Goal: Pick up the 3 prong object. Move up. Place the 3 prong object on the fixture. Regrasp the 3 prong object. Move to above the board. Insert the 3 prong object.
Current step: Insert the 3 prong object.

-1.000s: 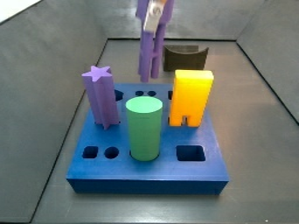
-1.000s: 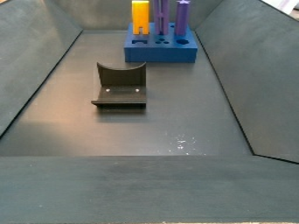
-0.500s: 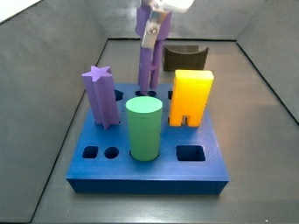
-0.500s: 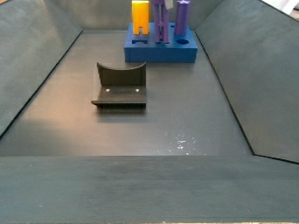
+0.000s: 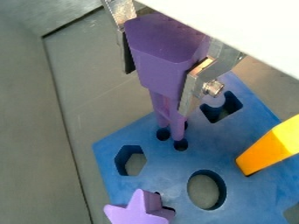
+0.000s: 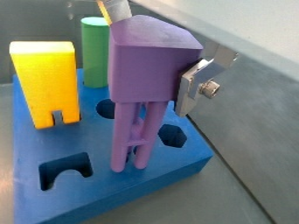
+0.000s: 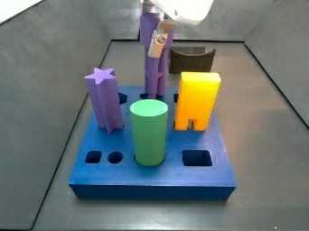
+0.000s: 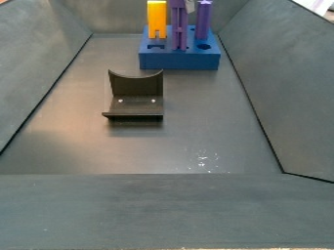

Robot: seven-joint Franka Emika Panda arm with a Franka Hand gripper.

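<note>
The pincer [image 6: 158,52] grips the 3 prong object [image 6: 142,96] by its top, holding it upright so its prongs can drop into the small holes at the far edge of the board [image 6: 87,188], beside the yellow block [image 6: 47,83].

Dark grey floor [image 8: 196,137] of the walled bin, blue board [image 7: 145,153] directly beneath the gripper [image 7: 157,36], fixture [image 8: 135,96] well apart from it

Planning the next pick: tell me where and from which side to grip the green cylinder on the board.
Grip the green cylinder near its top, coming straight down from above: it stands upright in the board, and its round sides suit flat pads. The yellow block stands close beside it, so side approaches look cramped. The gripper now holds the 3 prong object.
</note>
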